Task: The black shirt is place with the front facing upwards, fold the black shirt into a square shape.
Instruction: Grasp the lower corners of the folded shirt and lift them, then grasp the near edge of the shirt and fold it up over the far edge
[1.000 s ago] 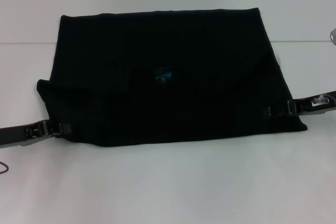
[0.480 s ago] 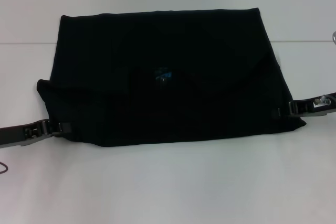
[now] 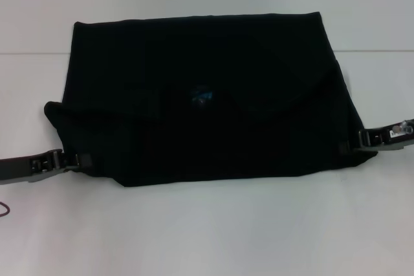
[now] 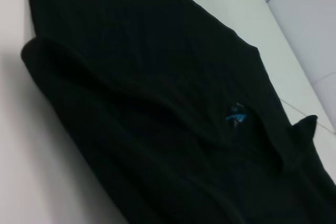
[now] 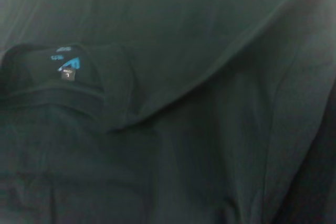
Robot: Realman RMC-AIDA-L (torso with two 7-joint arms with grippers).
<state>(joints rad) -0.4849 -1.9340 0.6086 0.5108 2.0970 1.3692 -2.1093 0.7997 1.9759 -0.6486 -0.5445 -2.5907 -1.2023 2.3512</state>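
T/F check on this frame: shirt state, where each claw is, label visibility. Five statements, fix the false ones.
1. The black shirt is folded into a wide block on the white table. True.
2. The left claw is at the shirt's near left corner. True.
3. The right claw hovers over the shirt's middle. False: it is at the right edge.
4. The blue neck label is hidden. False: it shows near the centre.
5. The chest lettering is visible. False: none shows.

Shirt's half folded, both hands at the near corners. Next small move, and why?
Probably draw both hands sideways. The black shirt lies flat, folded with its blue neck label on top; the left hand and right hand sit low at its near corners, gripping the cloth for the pull.
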